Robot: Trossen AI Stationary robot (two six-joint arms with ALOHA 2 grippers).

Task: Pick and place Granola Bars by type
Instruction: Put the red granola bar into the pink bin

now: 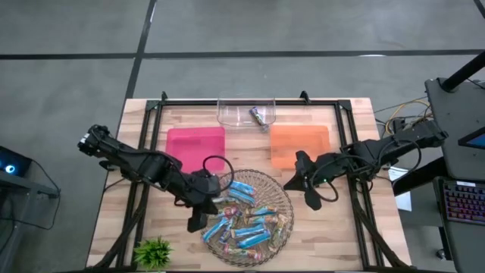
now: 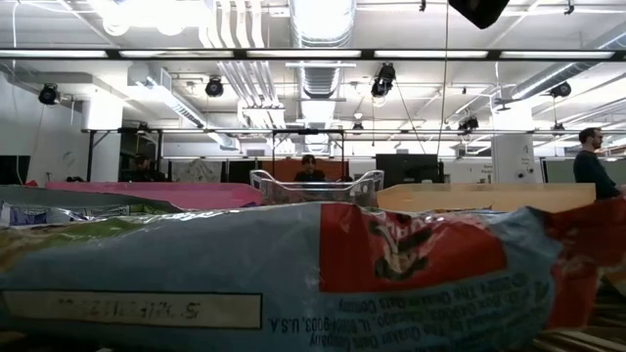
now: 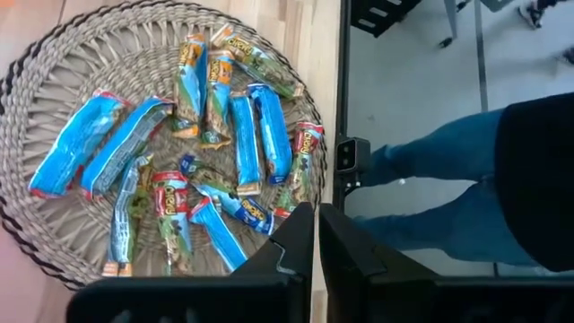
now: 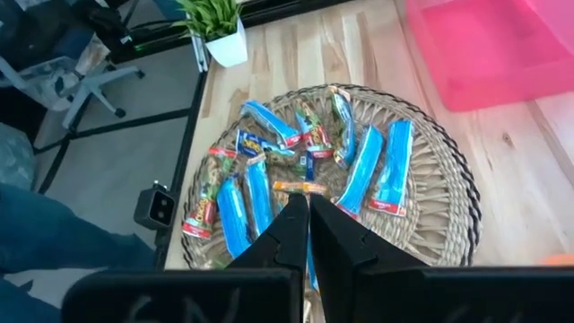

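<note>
1. Granola bars point(image 1: 244, 216), small shiny-wrapped, mostly bright blue w/ some tan/reddish, lie piled in the round woven wicker basket point(image 1: 286, 199) near the table's front edge, centre. One more bar sits in the clear plastic bin point(image 1: 246, 112) at the back edge.
2. Flat pink tray point(image 1: 196, 148) and flat orange tray point(image 1: 300, 144) lie behind the basket, both bare as far as I can see.
3. Left gripper point(image 1: 198, 218) hovers at the basket's left rim, jaws pressed together, nothing between them. Right gripper point(image 1: 307, 188) hangs just off the basket's right rim, jaws likewise pressed together and empty.
4. Step in hand, prob.: next pick. Spread the jaws before descending; go for a bar lying alone near the rim, e.g. the two long blue ones apart from the heap, grip across the narrow width.
5. Wrappers look slick, bars overlap; a centre grab may lift two. Check type before choosing a tray.
6. Hard to tell: the low view is almost filled by a close-up wrapper, trays barely showing. Which type belongs to which tray isn't shown. Print on the bin's bar is unreadable.
</note>
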